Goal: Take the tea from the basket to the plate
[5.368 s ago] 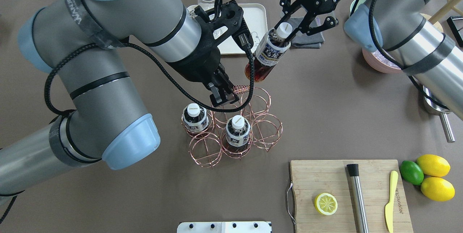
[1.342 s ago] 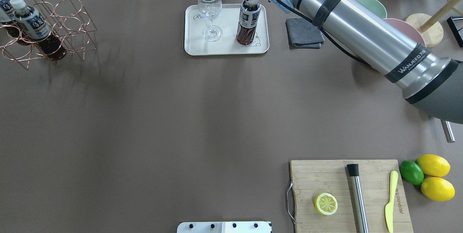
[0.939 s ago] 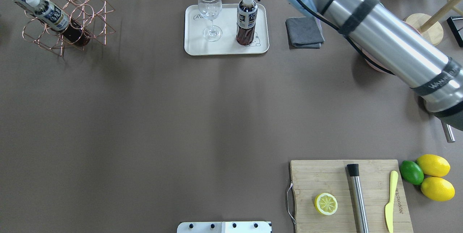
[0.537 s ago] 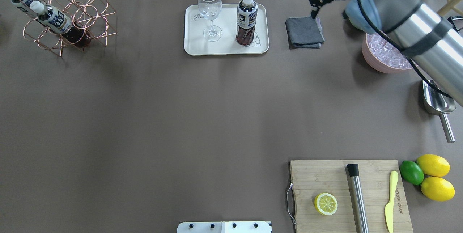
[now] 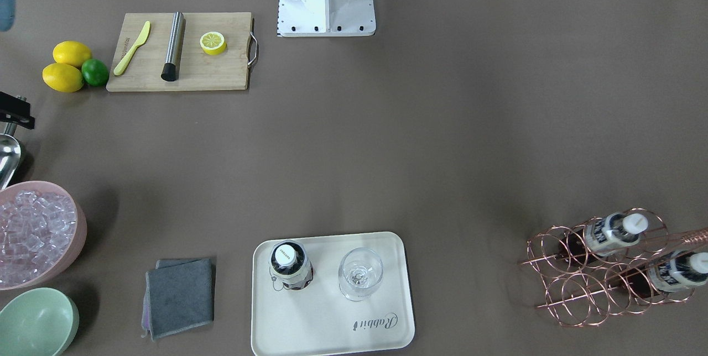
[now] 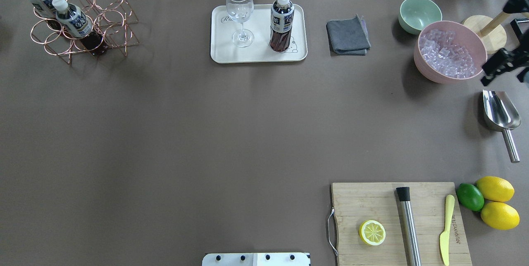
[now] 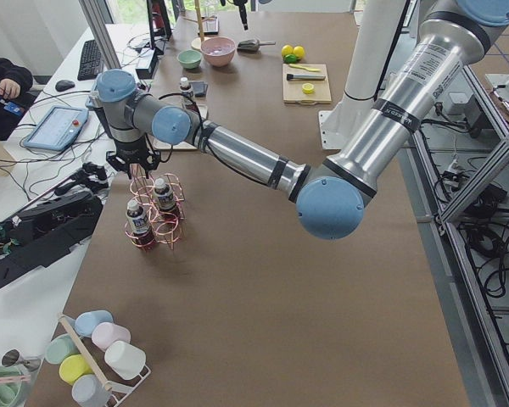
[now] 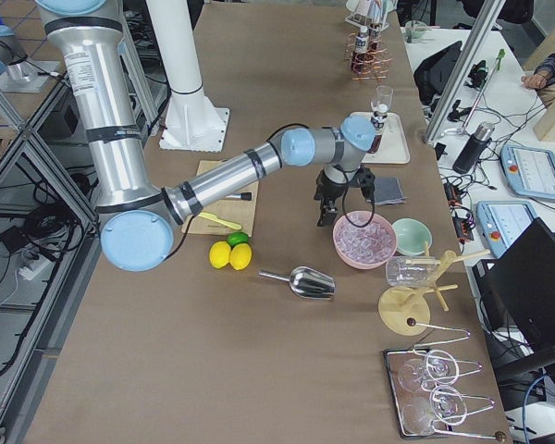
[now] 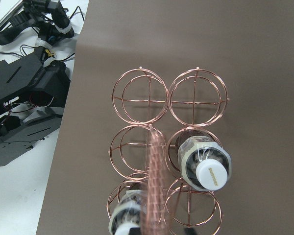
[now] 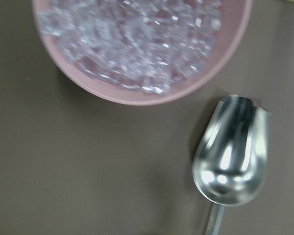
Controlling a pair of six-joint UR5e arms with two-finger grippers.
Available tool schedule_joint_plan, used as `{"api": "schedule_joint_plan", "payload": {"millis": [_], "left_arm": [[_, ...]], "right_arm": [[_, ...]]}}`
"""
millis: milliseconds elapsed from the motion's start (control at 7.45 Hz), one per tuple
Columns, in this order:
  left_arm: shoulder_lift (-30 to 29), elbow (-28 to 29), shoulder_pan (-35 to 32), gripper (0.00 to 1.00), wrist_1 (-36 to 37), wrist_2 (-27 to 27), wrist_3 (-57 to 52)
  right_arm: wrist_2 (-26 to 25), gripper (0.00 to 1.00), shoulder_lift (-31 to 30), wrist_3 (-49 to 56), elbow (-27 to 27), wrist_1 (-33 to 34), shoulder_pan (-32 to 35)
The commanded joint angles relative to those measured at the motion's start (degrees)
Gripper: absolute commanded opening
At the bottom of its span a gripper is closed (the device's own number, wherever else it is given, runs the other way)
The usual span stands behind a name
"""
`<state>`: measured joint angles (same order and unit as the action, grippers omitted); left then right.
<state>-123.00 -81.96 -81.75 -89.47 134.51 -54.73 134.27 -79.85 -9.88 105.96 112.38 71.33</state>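
One tea bottle stands upright on the cream plate, free of both grippers; it also shows in the front view. The copper wire basket is at the table's far left corner with two more tea bottles in its rings. My left gripper is above it, opening around the basket's handle, which runs up to the wrist camera. My right gripper is open and empty, high above the table between the pink ice bowl and the scoop; one of its fingers shows at the overhead view's right edge.
A wine glass shares the plate. A grey cloth, mint bowl, pink ice bowl and metal scoop lie to the right. A cutting board with tools and citrus is near the front right.
My right gripper let go of the tea bottle on the plate and swung right to the ice bowl. My left arm carried the basket to the far left corner.
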Motion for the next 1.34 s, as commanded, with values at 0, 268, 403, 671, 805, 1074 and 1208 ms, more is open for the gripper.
{"api": "schedule_joint_plan", "payload": {"millis": [0,268,403,671,805,1074,1208], "left_arm": [[0.0,-0.2,0.1,0.99,-0.4,0.1,0.9],[0.0,-0.4,-0.1,0.99,-0.4,0.1,1.5],[0.1,-0.8,-0.6,0.99,-2.4,-0.1,5.1],[5.4,-3.4,-2.0,0.99,-16.3,-10.6,22.2],[8.9,-4.1,-1.9,0.98,-25.0,-15.9,33.5],[13.8,-4.0,-2.1,0.97,-35.6,-16.1,63.4],[18.1,-3.8,-3.4,0.96,-36.5,-15.7,68.7]], "right_arm": [[-2.2,1.00,-11.7,11.8,-1.1,-0.1,9.5],[-3.4,1.00,-11.9,14.8,-3.2,0.0,14.2],[-6.4,1.00,-11.6,14.5,-3.4,0.0,14.1],[-8.3,1.00,-11.2,14.3,-2.8,0.0,12.9],[-7.1,1.00,-11.0,14.3,-1.9,0.5,12.9],[-5.9,1.00,-10.8,14.1,-3.0,-0.1,12.8],[-5.8,1.00,-11.0,14.2,-3.4,-0.1,12.9]]}}
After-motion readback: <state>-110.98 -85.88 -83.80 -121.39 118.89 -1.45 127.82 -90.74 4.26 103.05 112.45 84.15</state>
